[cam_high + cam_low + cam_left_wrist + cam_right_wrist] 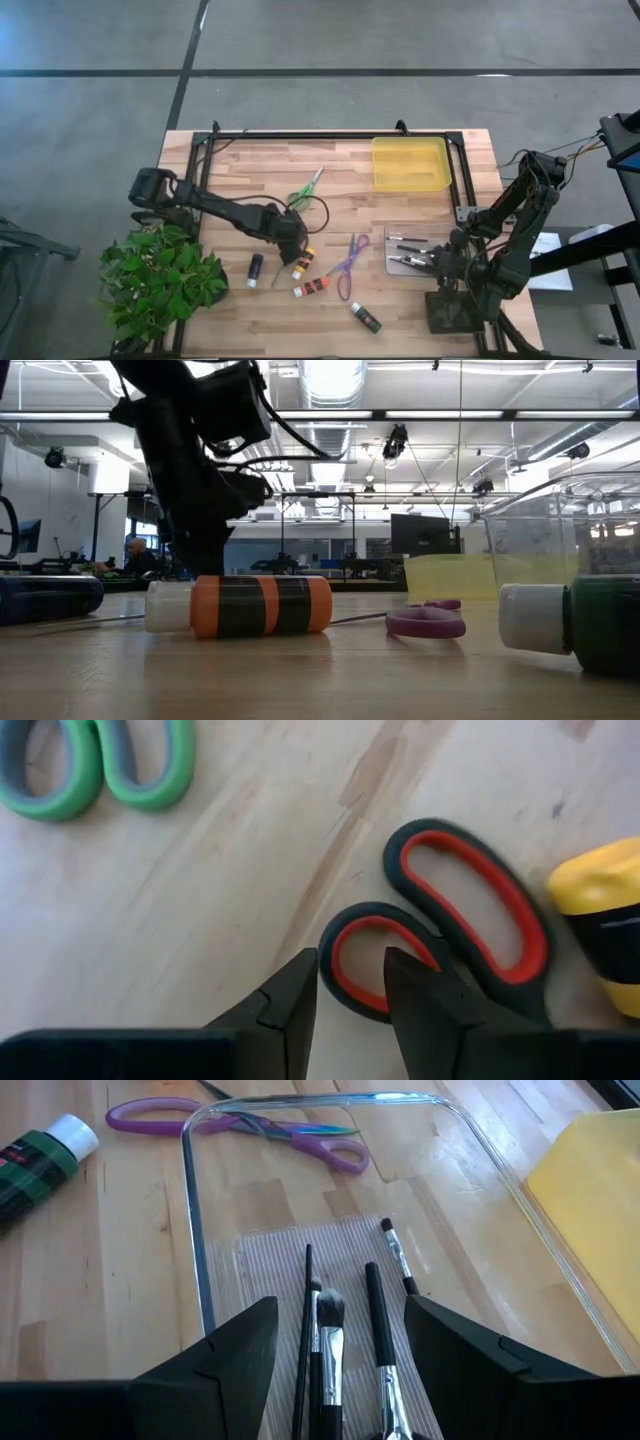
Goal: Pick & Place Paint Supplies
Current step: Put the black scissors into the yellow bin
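My left gripper [350,985] is open by a narrow gap, low over the table's middle [290,237]. It stands at the red-handled scissors [440,920], one finger on each side of the smaller handle loop's rim [335,965]. A yellow tube [600,920] lies beside them and green scissors [100,770] farther off. My right gripper [340,1350] is half open above thin dark brushes [375,1320] lying in a clear tray [195,1230]. Purple scissors [350,262], a red-orange tube [311,287], a dark blue tube [255,268] and a green tube [366,318] lie flat on the wood. My left gripper comes down on the red scissors from above. One finger [290,990] stands outside the smaller handle loop and the other [410,985] over its inner side. I cannot tell whether either finger touches the rim. The scissors lie flat on the table.
A yellow bin [410,163] sits at the far right of the table, behind the clear tray [415,250]. A leafy potted plant [160,280] stands at the near left corner. A black frame rail [330,133] runs along the far edge.
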